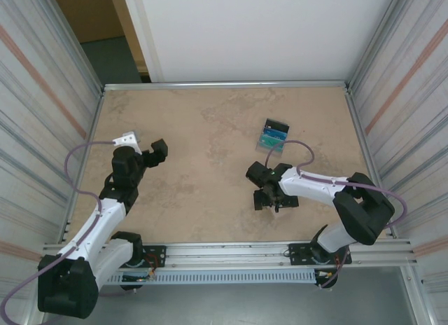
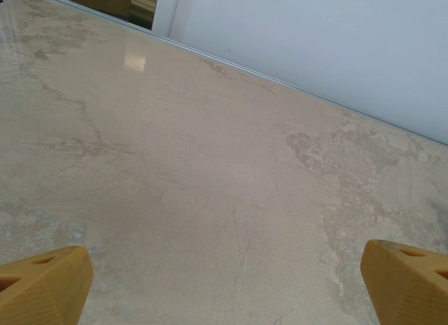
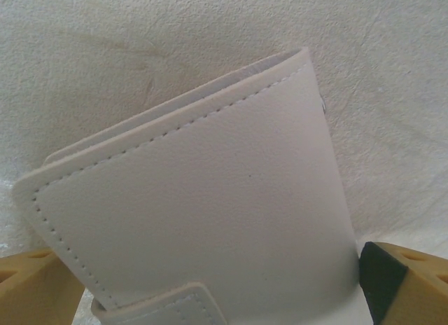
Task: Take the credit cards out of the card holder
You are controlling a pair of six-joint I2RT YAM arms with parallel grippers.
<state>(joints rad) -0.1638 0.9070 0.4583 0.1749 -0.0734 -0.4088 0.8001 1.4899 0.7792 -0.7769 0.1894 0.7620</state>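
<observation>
Pale leather card holder (image 3: pixel 203 213), closed, is straddled by the fully spread right hand (image 1: pixel 269 197), not gripped; left hand (image 1: pixel 155 153), also spread and empty, is held well apart.

Both arms stand on black bases bolted to the aluminium rail (image 1: pixel 231 253). The left arm (image 1: pixel 98 223) and right arm (image 1: pixel 315 186) look alike: white tubular links between bulky black joint housings, the largest beside the rail. A lilac cable (image 1: pixel 68 165) loops loose along each arm, away from the rail. The left gripper (image 1: pixel 159 151) and right gripper (image 1: pixel 269 201) have black bodies. Their fingers (image 2: pixel 42 286) are ochre-yellow blocks with shallow slots, and one carries a black pad (image 3: pixel 381 279).
</observation>
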